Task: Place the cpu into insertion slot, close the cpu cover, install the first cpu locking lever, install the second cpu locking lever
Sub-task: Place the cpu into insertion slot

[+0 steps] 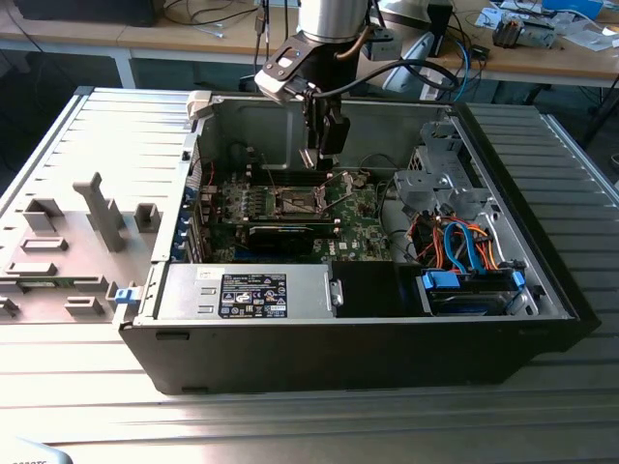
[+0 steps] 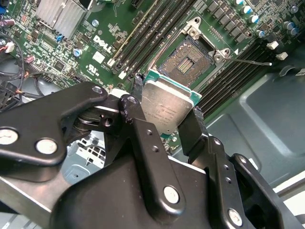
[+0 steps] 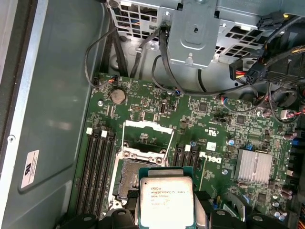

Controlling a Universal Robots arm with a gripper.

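Note:
The cpu (image 3: 165, 202), a small square chip with a silver-grey top, sits between the fingers of my gripper (image 3: 167, 207), which is shut on it. In the second wrist view the cpu (image 2: 167, 107) hangs tilted in the gripper (image 2: 167, 100), a short way above and beside the insertion slot (image 2: 185, 59). That dark square socket (image 3: 125, 172) lies open, partly hidden by the chip. The cpu cover (image 3: 143, 125) is flipped back off the socket. A thin metal lever (image 2: 252, 61) sticks out sideways. In the exterior view the gripper (image 1: 314, 159) hovers over the socket (image 1: 295, 201).
Long memory slots (image 3: 97, 167) flank the socket on the green board (image 3: 214, 119). A finned heatsink (image 3: 255, 164) and cable bundles (image 3: 267, 71) lie near a metal drive cage (image 3: 195, 33). The case walls (image 1: 338, 338), the power supply (image 1: 251, 293) and a black card (image 1: 280, 235) bound the space.

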